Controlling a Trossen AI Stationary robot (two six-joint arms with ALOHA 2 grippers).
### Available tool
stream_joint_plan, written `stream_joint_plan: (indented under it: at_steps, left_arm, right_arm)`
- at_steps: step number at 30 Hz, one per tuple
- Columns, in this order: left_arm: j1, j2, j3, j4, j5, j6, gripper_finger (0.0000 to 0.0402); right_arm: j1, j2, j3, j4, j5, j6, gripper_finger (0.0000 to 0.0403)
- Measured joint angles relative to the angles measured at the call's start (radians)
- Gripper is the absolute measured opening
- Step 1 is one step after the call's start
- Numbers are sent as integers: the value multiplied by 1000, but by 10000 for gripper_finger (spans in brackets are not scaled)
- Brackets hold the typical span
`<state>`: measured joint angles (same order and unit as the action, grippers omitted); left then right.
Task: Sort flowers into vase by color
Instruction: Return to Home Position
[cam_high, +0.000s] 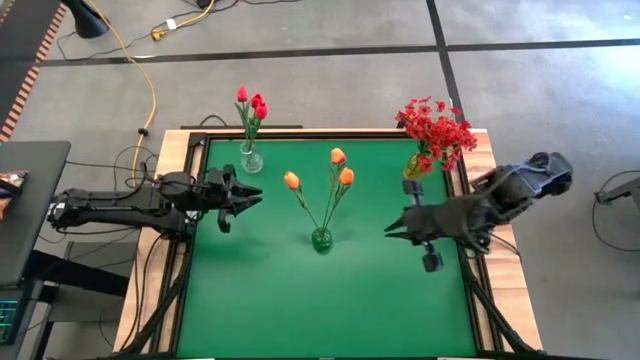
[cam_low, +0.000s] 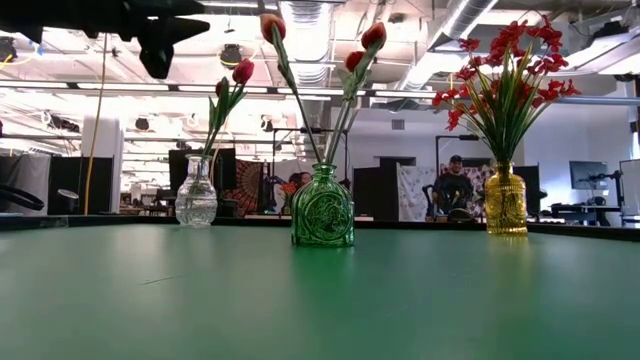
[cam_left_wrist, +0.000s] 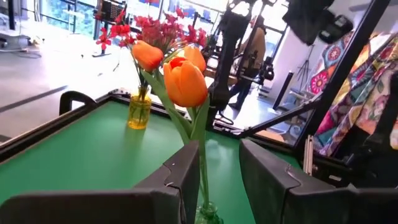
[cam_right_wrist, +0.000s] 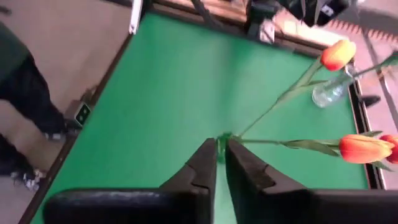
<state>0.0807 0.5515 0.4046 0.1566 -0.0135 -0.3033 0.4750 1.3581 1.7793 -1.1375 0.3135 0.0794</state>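
Three vases stand on the green table (cam_high: 260, 300). A clear vase (cam_high: 250, 159) at the far left holds red-pink tulips (cam_high: 252, 105). The green vase (cam_high: 321, 240) in the middle holds three orange tulips (cam_high: 338, 156). At the far right, a yellow vase (cam_high: 413, 166) holds sprays of small red blossoms (cam_high: 437, 128). My left gripper (cam_high: 258, 197) hovers left of the green vase, open and empty, pointing level at the orange tulips (cam_left_wrist: 185, 81). My right gripper (cam_high: 388, 231) hangs high to the right of the green vase, slanting down, its fingers (cam_right_wrist: 208, 163) nearly together with nothing between them.
A raised black frame (cam_high: 190, 150) runs around the green surface. A person's legs (cam_right_wrist: 25, 106) show on the floor beside the table's edge, and another person (cam_low: 455, 185) sits far off in the room. Bare green surface lies along the near half of the table.
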Motion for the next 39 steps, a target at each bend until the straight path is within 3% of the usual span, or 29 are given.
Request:
stream_joint_plan:
  at_steps: [7, 13, 19, 30, 39]
  left_arm:
    - [0, -49, 0, -22, -55, -31, 100]
    - [0, -64, 0, -54, -196, -47, 100]
    - [0, -64, 0, -60, -173, -34, 100]
    - [-2, -71, 0, -83, -158, -14, 100]
    - [-2, -101, -86, -21, -153, -40, 100]
  right_arm:
    - [46, -280, -486, 394, 30, -2, 16]
    - [10, -487, -892, 882, 41, -11, 28]
    - [-64, -610, -1223, 1272, 33, -10, 23]
    - [-195, -829, -1505, 1410, 20, 40, 19]
    - [-401, -1030, -1675, 1422, -184, 192, 19]
